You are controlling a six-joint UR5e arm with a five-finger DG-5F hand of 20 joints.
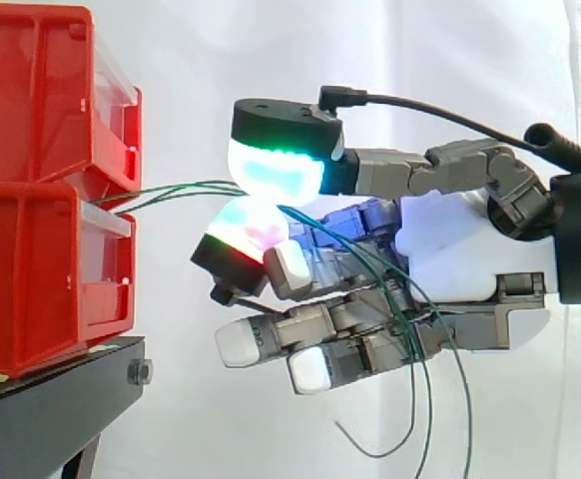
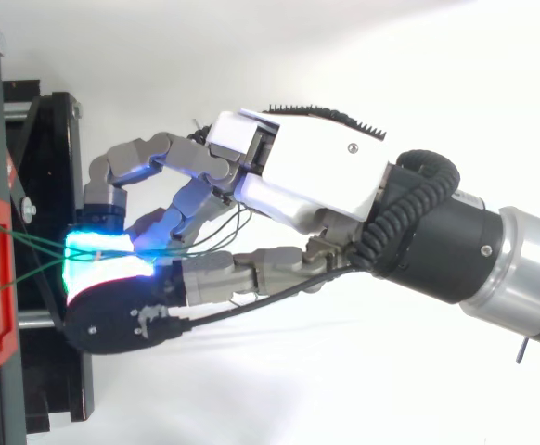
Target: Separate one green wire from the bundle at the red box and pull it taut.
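Observation:
A few thin green wires [image 1: 171,192] come out between the two stacked red bins [image 1: 41,269] and run right into my hand [image 1: 450,249]. A green-cyan glowing pad [image 1: 276,170] presses from above and a red-white glowing pad [image 1: 246,228] from below, pinching green wire just right of the bins. The strands between bin and pinch look nearly straight. Behind the pinch, wires cross the palm and their loose ends [image 1: 467,419] hang below the hand. From above, the wires [image 2: 29,243] fan from the red bin [image 2: 1,357] to the glowing pads of the hand [image 2: 316,176].
The bins stand on a black stand [image 1: 61,389] at the left, whose frame [image 2: 52,185] lies under the fingertips in the top view. A white curtain backs the scene. The arm [image 2: 520,269] enters from the right.

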